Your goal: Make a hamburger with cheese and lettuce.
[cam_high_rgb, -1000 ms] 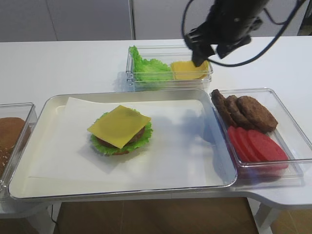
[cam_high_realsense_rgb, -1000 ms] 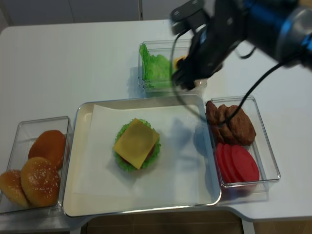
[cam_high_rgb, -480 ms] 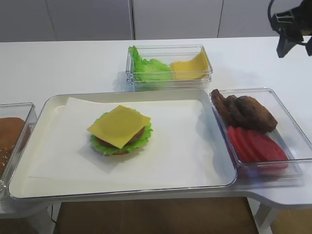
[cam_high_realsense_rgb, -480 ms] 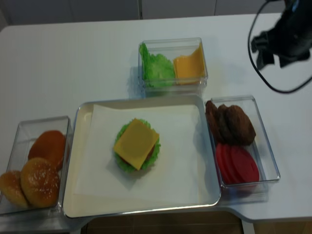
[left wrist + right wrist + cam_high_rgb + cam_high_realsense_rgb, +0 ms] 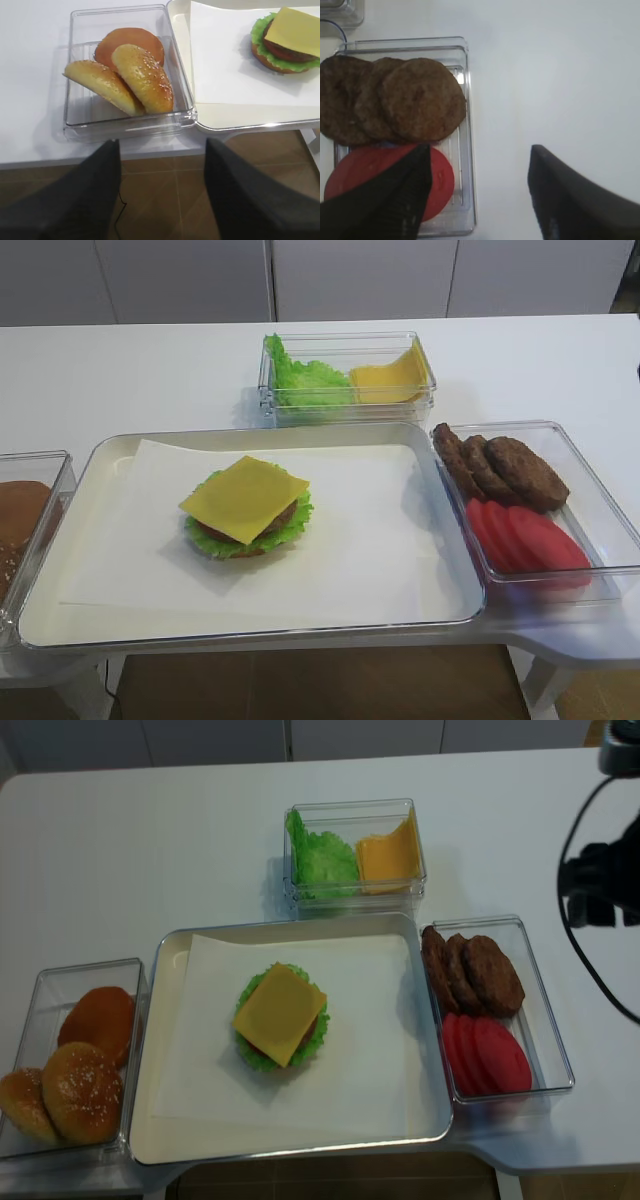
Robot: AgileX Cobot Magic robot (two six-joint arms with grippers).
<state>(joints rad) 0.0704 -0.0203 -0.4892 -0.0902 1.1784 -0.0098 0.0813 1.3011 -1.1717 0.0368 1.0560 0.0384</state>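
The hamburger (image 5: 247, 512) sits on the paper in the tray, left of centre. The square yellow cheese (image 5: 245, 498) lies flat on top of it, over the patty. The frilly green lettuce (image 5: 215, 543) rims it underneath. The stack also shows in the other exterior view (image 5: 281, 1018) and in the left wrist view (image 5: 285, 42). My right gripper (image 5: 479, 150) is open and empty, over bare table just right of the patty and tomato container. My right arm (image 5: 605, 880) shows at the far right edge. My left gripper (image 5: 161, 145) is open and empty, off the table's front edge below the bun container.
The metal tray (image 5: 270, 435) holds white paper. A clear container of buns (image 5: 75, 1060) stands at its left. A container with lettuce leaves and a cheese pile (image 5: 345, 375) stands behind. At the right, a container holds patties (image 5: 500, 470) and tomato slices (image 5: 525, 540).
My right arm has swung from above the lettuce and cheese container to the far right, leaving one exterior view. The hamburger with its cheese has not moved.
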